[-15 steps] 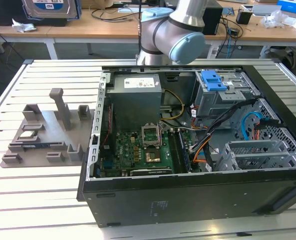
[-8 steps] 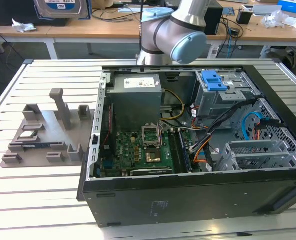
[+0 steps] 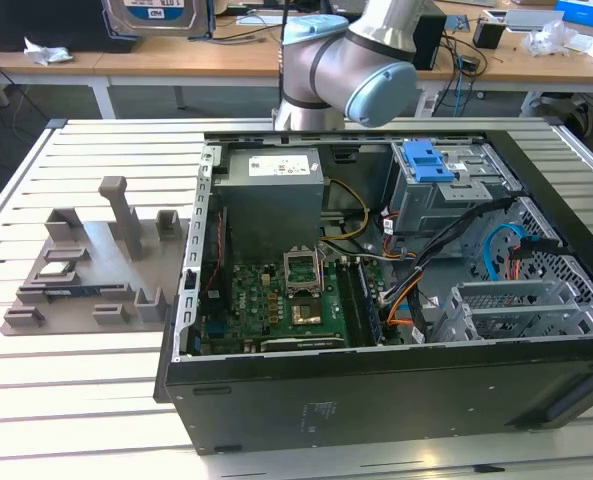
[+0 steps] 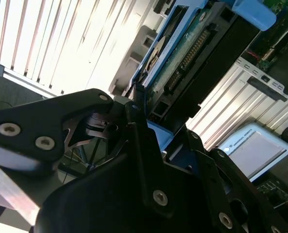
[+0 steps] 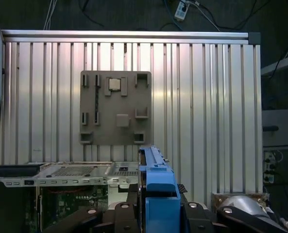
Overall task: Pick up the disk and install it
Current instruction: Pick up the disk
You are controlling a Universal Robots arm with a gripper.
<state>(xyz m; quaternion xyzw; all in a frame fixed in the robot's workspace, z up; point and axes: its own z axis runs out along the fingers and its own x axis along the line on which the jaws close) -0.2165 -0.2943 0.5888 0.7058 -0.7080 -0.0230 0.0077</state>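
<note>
The pincer (image 5: 158, 213) is clamped on the disk (image 5: 158, 189), gripping its blue carrier edge-on. It hangs above the slatted worktop (image 5: 207, 97), near the open computer case (image 5: 46, 194)

The disk (image 5: 158, 194) has a smooth blue plastic frame.

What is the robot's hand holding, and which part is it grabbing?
The gripper is shut on the disk. It pinches the disk at one end, on the blue carrier bracket, and the rest of the disk sticks out past it.
</note>
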